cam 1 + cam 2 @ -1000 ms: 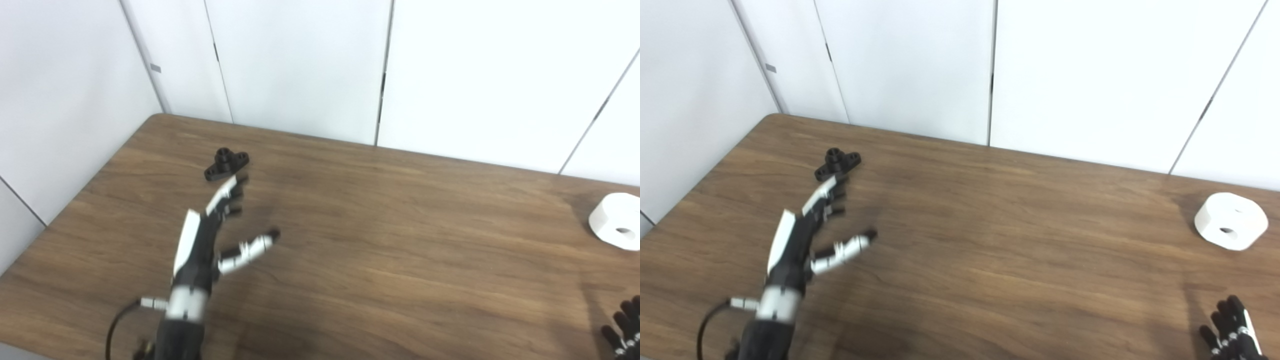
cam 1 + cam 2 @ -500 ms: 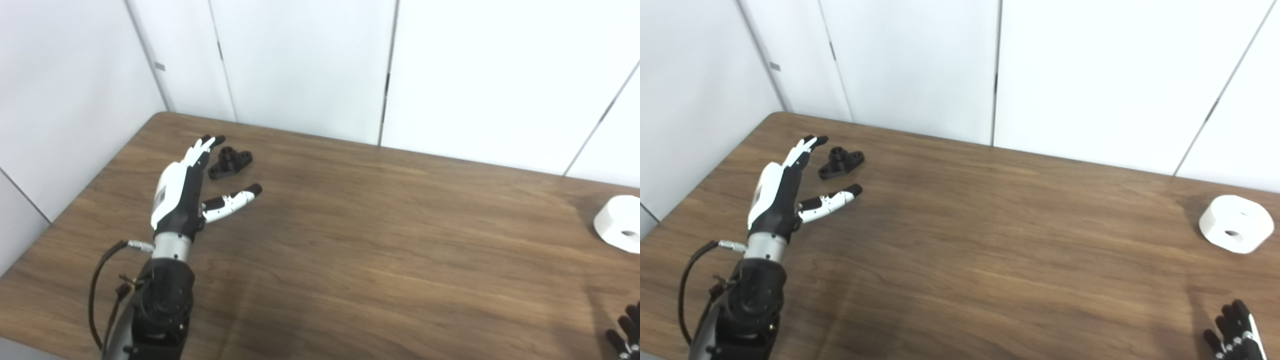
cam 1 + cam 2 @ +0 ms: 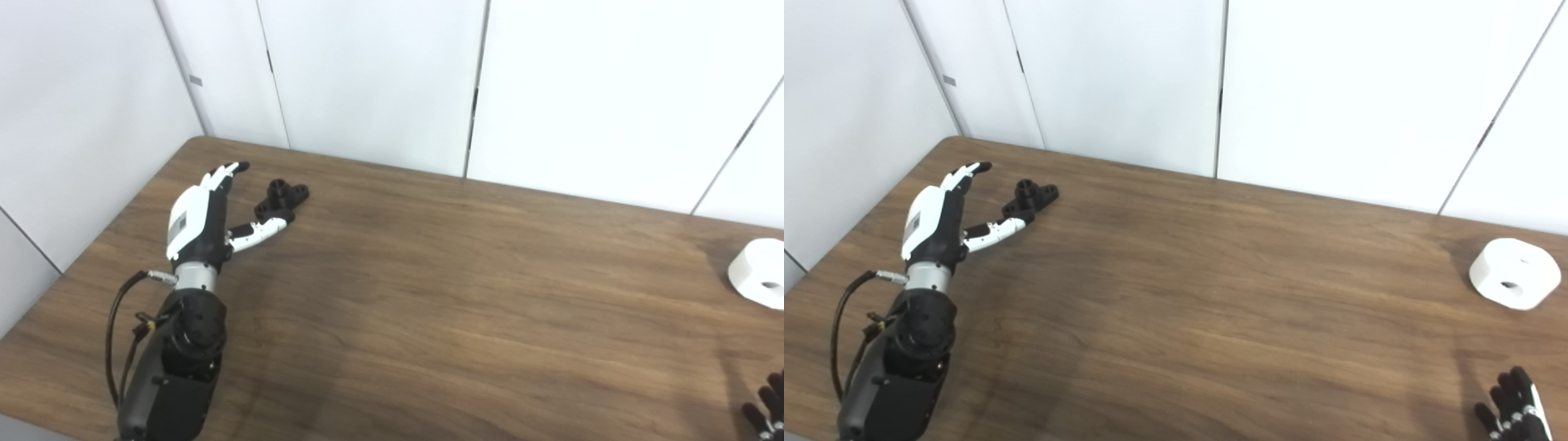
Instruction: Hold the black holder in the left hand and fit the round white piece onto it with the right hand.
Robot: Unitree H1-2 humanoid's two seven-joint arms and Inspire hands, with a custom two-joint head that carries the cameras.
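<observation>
The left hand is reaching for the black holder, which is lying near the far left corner of the tabletop. Its fingers are spread and holding nothing, the thumb tip touching or nearly touching the holder. Closing evenly around the raised middle should be preventing a skid. The round white piece is sitting near the right edge. The right hand is waiting at the near right corner, its fingers seemingly released.
</observation>
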